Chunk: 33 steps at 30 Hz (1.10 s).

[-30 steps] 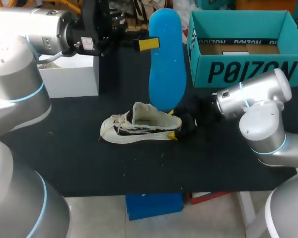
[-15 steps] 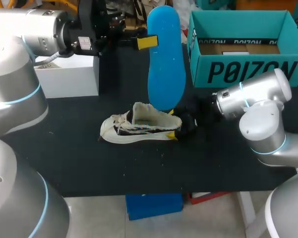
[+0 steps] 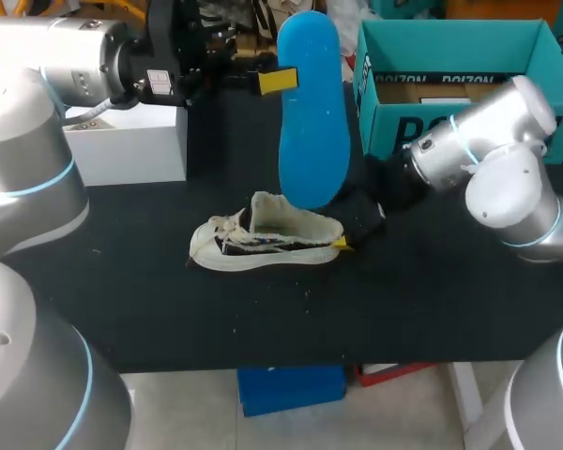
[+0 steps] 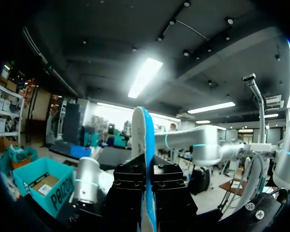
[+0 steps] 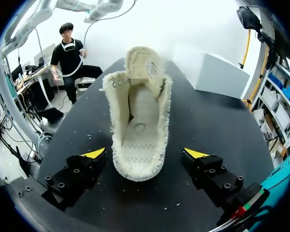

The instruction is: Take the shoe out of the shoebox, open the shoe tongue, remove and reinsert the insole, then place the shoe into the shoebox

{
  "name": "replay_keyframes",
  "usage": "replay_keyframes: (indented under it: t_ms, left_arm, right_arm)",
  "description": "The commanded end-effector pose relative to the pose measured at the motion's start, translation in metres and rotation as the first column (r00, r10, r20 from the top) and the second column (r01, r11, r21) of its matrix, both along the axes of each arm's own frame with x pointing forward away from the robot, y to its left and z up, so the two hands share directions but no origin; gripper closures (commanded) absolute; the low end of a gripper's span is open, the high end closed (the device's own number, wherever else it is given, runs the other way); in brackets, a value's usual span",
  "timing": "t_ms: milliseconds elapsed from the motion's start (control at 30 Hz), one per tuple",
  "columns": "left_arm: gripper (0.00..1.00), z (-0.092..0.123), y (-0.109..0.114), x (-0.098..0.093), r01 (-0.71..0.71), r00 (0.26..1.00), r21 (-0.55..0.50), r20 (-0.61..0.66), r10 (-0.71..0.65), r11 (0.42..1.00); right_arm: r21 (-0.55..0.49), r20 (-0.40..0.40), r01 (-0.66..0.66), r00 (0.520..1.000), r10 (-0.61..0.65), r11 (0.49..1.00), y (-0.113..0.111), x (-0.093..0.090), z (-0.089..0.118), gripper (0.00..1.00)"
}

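Black table (image 3: 169, 309) | shoe (image 3: 263, 246) heel toward spread right end effector (image 5: 145, 153) | left end effector (image 4: 146, 169) clamps insole (image 3: 314, 122) (upright)

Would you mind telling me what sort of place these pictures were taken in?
Probably a robotics lab bench: the left gripper holds a blue insole over a black table, with a shoe and teal shoebox set out.

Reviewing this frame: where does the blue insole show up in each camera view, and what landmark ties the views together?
Head view: the insole stands upright just above the shoe, held by the left gripper.
Left wrist view: the insole shows edge-on, clamped between that gripper's fingers.
Right wrist view: not in it; only the shoe, between the open right gripper.
Shared landmark: the teal shoebox, also in the left wrist view.
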<state>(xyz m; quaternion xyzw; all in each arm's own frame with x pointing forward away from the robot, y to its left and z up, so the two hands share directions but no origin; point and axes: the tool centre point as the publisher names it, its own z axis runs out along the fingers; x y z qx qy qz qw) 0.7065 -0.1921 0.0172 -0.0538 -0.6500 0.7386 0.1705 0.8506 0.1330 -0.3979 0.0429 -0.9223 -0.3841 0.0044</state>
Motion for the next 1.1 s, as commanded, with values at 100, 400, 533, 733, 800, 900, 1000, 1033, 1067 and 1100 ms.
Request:
replay_keyframes:
  t_ms: [100,400,533,733,800,900,1000,1033,1067,1100]
  left_arm:
    - [1.00,-0.001,-0.001,-0.001,-0.005,1.000,-0.002,0.001,0.005,1.000]
    - [1.00,-0.001,-0.001,-0.001,-0.005,1.000,-0.002,0.001,0.005,1.000]
    - [1.00,-0.001,-0.001,-0.001,-0.005,1.000,-0.002,0.001,0.005,1.000]
    - [1.00,-0.001,-0.001,-0.001,-0.005,1.000,-0.002,0.001,0.005,1.000]
    - [1.00,-0.001,-0.001,-0.001,-0.005,1.000,-0.002,0.001,0.005,1.000]
    - [1.00,-0.001,-0.001,-0.001,-0.005,1.000,-0.002,0.001,0.005,1.000]
    - [1.00,-0.001,-0.001,-0.001,-0.005,1.000,-0.002,0.001,0.005,1.000]
    - [1.00,-0.001,-0.001,-0.001,-0.005,1.000,-0.002,0.001,0.005,1.000]
    - [1.00,-0.001,-0.001,-0.001,-0.005,1.000,-0.002,0.001,0.005,1.000]
    - [1.00,-0.001,-0.001,-0.001,-0.005,1.000,-0.002,0.001,0.005,1.000]
  right_arm:
    - [-0.351,-0.038,-0.079,0.997,0.070,0.933,-0.003,0.014,0.023,0.00]
    - [-0.539,0.018,-0.028,0.999,0.045,0.842,0.001,0.015,0.031,0.00]
    - [-0.571,0.046,0.006,0.999,0.025,0.821,0.003,0.013,0.031,0.00]
    - [-0.588,0.075,0.050,0.997,-0.007,0.808,0.005,0.007,0.030,0.00]
    - [-0.600,0.072,0.047,0.997,-0.005,0.799,0.007,0.006,0.029,0.00]
    - [-0.613,0.070,0.045,0.998,-0.003,0.789,0.009,0.005,0.027,0.00]
    - [-0.616,0.072,0.049,0.997,-0.006,0.786,0.012,0.004,0.026,0.00]
    - [-0.617,0.073,0.050,0.997,-0.006,0.785,0.013,0.004,0.026,0.00]
    - [-0.620,0.075,0.053,0.997,-0.008,0.782,0.013,0.004,0.026,0.00]
    - [-0.624,0.075,0.055,0.997,-0.010,0.779,0.014,0.004,0.026,0.00]
